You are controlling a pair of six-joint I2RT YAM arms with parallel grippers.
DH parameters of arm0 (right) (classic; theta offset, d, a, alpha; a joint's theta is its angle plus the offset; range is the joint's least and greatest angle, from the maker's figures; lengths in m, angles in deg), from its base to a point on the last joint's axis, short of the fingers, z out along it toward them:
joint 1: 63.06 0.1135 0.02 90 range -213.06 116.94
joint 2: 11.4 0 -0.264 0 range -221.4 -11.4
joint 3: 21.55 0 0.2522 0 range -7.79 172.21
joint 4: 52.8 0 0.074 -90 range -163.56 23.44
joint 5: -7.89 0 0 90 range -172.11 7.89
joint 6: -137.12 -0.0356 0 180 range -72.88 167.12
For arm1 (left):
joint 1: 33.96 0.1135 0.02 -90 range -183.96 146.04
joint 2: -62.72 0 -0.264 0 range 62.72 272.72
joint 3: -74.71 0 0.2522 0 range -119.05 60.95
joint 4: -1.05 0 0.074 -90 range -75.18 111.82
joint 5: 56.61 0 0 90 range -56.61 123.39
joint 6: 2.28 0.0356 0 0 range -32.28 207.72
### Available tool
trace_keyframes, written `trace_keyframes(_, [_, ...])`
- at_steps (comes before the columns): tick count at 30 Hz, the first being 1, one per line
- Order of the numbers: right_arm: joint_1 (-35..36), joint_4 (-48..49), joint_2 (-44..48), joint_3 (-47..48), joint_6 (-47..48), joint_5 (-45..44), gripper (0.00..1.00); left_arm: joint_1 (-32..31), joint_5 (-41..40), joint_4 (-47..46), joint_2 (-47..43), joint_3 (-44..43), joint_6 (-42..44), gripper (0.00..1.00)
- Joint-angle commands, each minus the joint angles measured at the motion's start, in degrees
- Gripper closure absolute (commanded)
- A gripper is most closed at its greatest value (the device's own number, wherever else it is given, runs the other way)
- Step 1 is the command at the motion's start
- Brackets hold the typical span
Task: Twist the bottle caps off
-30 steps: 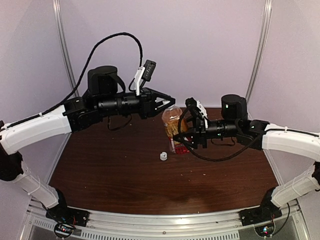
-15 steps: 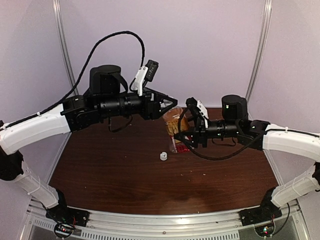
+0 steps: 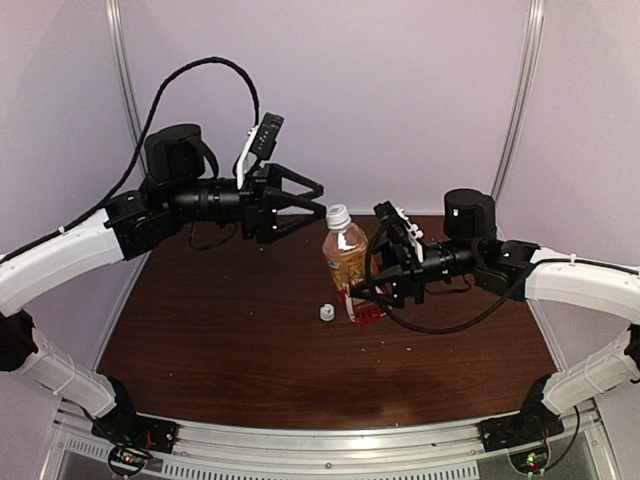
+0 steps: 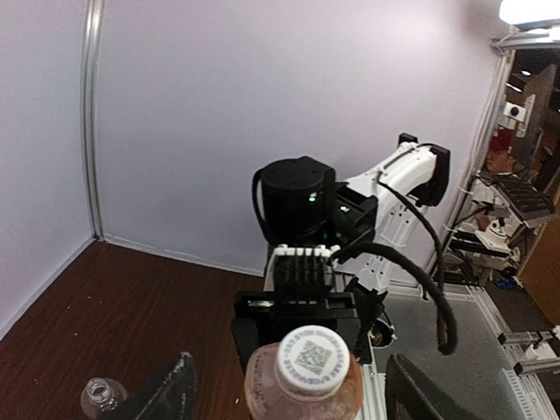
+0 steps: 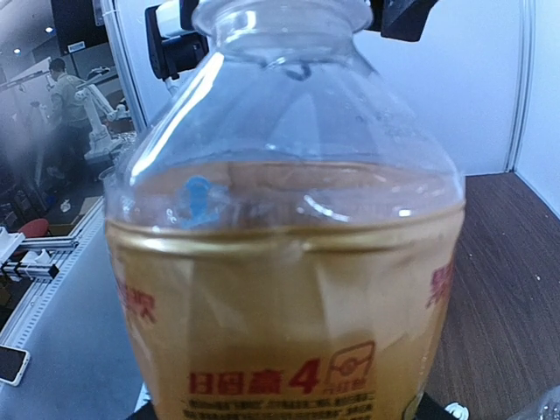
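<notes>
The bottle [image 3: 347,268] of amber-brown liquid with a red label is held tilted in the air above the table's middle, its white bottle cap [image 3: 338,214] on its neck. My right gripper [image 3: 367,291] is shut on the bottle's lower body from the right. In the right wrist view the bottle [image 5: 289,262] fills the frame and hides the fingers. My left gripper [image 3: 319,202] hangs open just left of the cap, touching nothing. In the left wrist view the cap [image 4: 313,357] sits between the spread fingers [image 4: 171,392]. A small whitish, cap-sized round thing [image 3: 326,313] lies on the table left of the bottle.
The dark brown table [image 3: 220,340] is closed in by pale walls at the back and both sides. Black cables [image 3: 440,325] loop over the left arm [image 3: 210,75] and under the right wrist. A metal rail [image 3: 330,445] runs along the near edge.
My left gripper has opened and drawn back to the left, off the top of the bottle. The bottle, its top hidden before, now has its cap in plain view. The right gripper has kept its hold.
</notes>
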Motion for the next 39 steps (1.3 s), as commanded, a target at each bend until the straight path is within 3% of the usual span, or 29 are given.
trace_keyframes(1, [-0.11,4.92,-1.06,0.1,-2.55,7.34,0.64,-0.1,14.41,-7.61,-0.2,0.73,2.14,0.25])
trace_keyframes(7, [-0.1,8.89,-2.26,-0.05,-7.27,10.48,0.64,-0.09,19.33,-15.2,2.81,-0.21,-1.49,0.25])
trace_keyframes(17, [-0.03,11.89,-2.73,-0.55,-9.68,12.5,0.64,-0.1,20.73,-16.52,7.87,-3.42,-3.04,0.33])
trace_keyframes(39, [-0.02,10.35,-2.55,-1.18,-8.47,11.82,0.65,-0.1,21.89,-19.39,10.03,-3.34,-5.63,0.48])
